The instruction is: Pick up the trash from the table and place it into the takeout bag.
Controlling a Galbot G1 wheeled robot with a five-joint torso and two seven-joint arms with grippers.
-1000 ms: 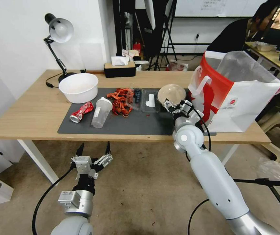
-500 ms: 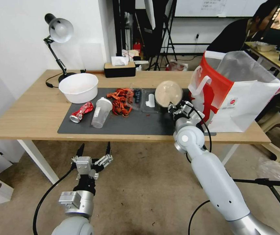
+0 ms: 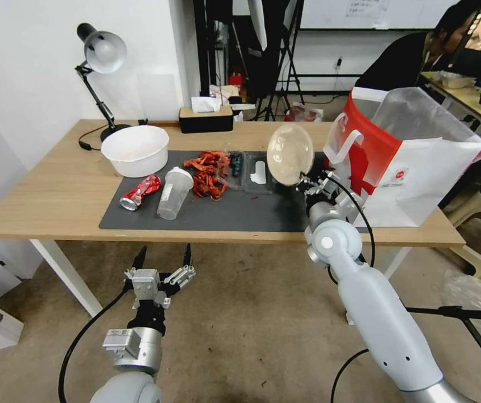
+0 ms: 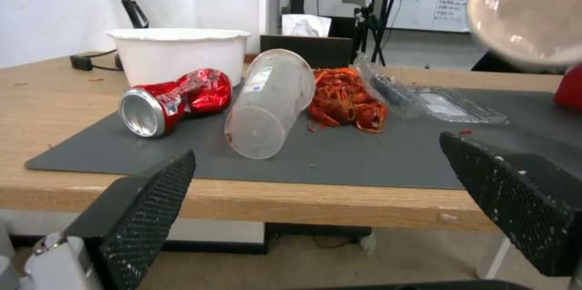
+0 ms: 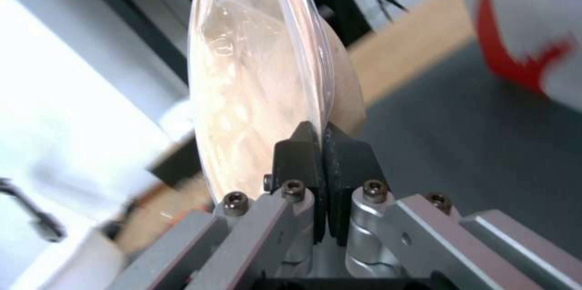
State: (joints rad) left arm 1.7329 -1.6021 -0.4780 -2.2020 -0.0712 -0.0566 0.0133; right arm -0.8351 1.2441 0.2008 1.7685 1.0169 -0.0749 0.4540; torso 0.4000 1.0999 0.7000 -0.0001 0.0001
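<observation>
The beige bowl with clear domed lid (image 3: 290,154) is held up off the counter (image 3: 55,196) by the right tool (image 3: 306,180), whose fingers (image 5: 324,153) are pressed together on the bowl's rim. The bowl is tipped on edge, lid facing the robot's left, in the air just beside the takeout bag (image 3: 414,168), over the right end of the dark grey mat (image 3: 240,210). The bag is seen standing upright at the counter's right end, its clear liner (image 3: 414,115) rising out of the top.

The left tool (image 3: 162,263) is parked low in front of the counter edge, above the floor, with its fingers (image 4: 142,208) spread apart and nothing between them.

On the mat the crushed red can (image 3: 139,192) is lying on its side, and the clear lidded shaker cup (image 3: 173,192) is lying just beside it. A pile of red shell scraps (image 3: 206,173) and a clear plastic tray (image 3: 248,170) are seen farther along the mat. A white tub (image 3: 135,150) is standing at the mat's far left corner, a desk lamp (image 3: 100,61) and a tissue box (image 3: 205,118) behind it.
</observation>
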